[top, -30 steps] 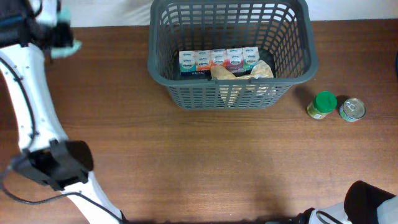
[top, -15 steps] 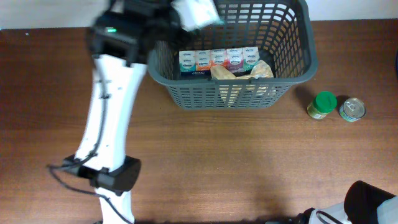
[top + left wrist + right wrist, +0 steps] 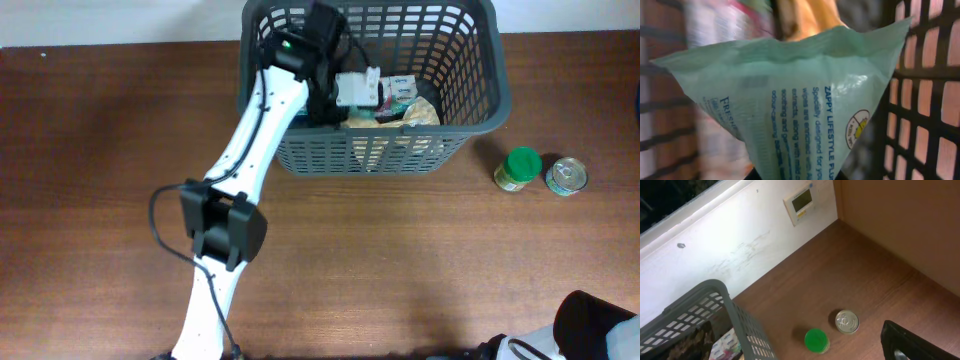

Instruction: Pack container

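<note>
table [image 3: 400, 260]: brown wood | on it: container [image 3: 300, 155] | green-lidded jar [image 3: 519, 168] | tin can [image 3: 566, 176]

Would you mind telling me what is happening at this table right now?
The left hand holds a pale green packet of wipes inside the grey basket, over a row of small cartons and a yellowish bag already lying there. The packet is not yet let go. A green-lidded jar and a tin can stand on the table beside the basket, unpacked.

left arm [image 3: 250, 140] stretched forward | left hand [image 3: 345, 92] gripping wipes pack [image 3: 790, 100] | right arm [image 3: 595, 320] drawn back | right hand [image 3: 900, 342] open
</note>
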